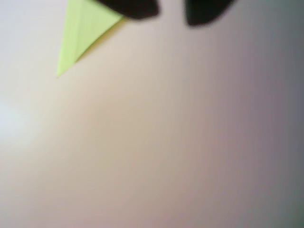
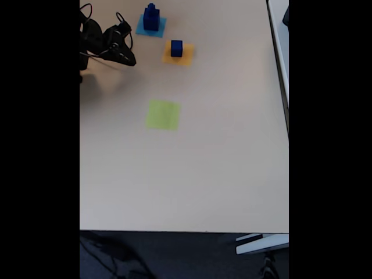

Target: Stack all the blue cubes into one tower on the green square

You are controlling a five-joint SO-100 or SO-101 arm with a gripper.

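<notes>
Your end effector [image 2: 129,58], spread and empty upper left, should pinch the rigid, light blue cubes [image 2: 151,17] across flat opposite faces.

My arm [image 2: 102,42] reaches in at the upper left of the fixed view, and my tool [image 2: 129,60] hangs over bare counter [image 2: 192,174]; whether its jaws are parted I cannot tell. To its right a light-blue square [image 2: 141,28] carries two stacked blue cubes [image 2: 151,17], the smaller on top. Just right of and below that, an orange square [image 2: 185,56] carries one blue cube [image 2: 176,49]. Lower, near mid-counter and well apart from both, lies the green square [image 2: 163,114], with nothing on it.
</notes>
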